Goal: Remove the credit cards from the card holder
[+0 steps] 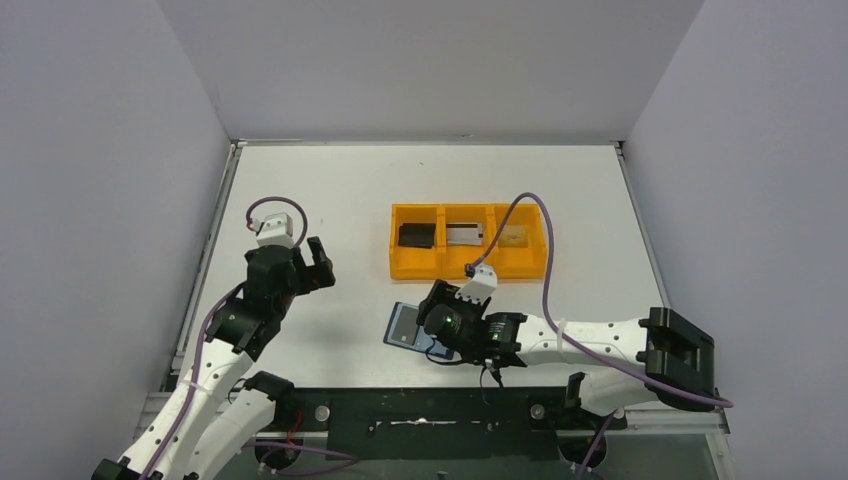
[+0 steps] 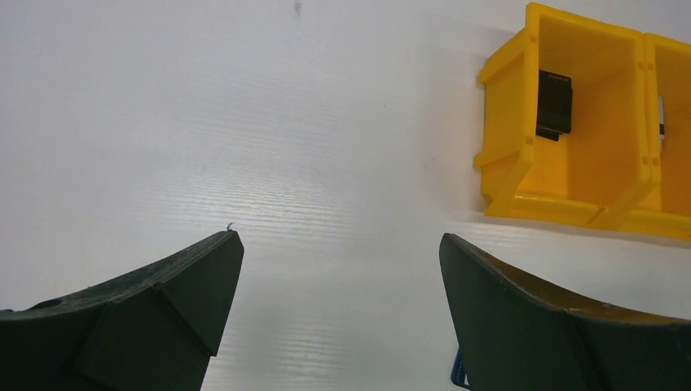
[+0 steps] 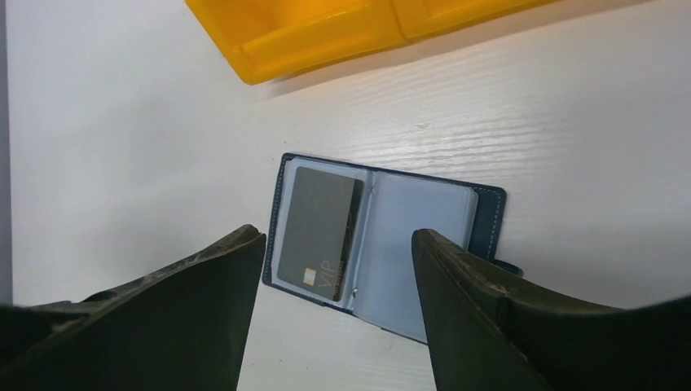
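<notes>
The card holder [image 3: 407, 244] lies open on the white table, with pale blue pockets inside a navy rim. A dark grey credit card [image 3: 318, 228] with a chip and "VIP" lettering lies on its left half. Whether that card sits inside the pocket I cannot tell. My right gripper [image 3: 336, 240] hovers open over the holder with nothing between its fingers. From above, the right gripper [image 1: 447, 322] covers part of the card holder [image 1: 402, 325]. My left gripper [image 1: 310, 262] stands open and empty to the left, over bare table. Three more cards lie in the tray: black [image 1: 416, 235], silver [image 1: 464, 234], gold-tan [image 1: 513, 236].
The orange three-compartment tray [image 1: 467, 268] stands just behind the card holder, and its near wall shows at the top of the right wrist view [image 3: 326, 37]. In the left wrist view the tray [image 2: 505, 155] is at the upper right. Grey walls enclose the table on three sides.
</notes>
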Controlling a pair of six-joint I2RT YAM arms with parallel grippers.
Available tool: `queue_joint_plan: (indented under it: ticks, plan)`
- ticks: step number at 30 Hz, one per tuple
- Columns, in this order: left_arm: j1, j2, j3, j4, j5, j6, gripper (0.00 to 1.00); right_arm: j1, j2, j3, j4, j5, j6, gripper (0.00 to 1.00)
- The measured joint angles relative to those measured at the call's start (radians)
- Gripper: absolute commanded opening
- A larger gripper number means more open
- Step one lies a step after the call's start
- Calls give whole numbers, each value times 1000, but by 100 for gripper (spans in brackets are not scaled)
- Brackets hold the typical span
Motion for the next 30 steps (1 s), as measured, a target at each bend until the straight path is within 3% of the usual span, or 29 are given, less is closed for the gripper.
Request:
queue_joint_plan:
  ticks: [10,30]
  plan:
    - [12,31,0,7,25,0,94,-6,89,23,136,-114,-53,47]
    - [18,34,0,8,31,0,94,-163,293,45,203,-410,-36,38]
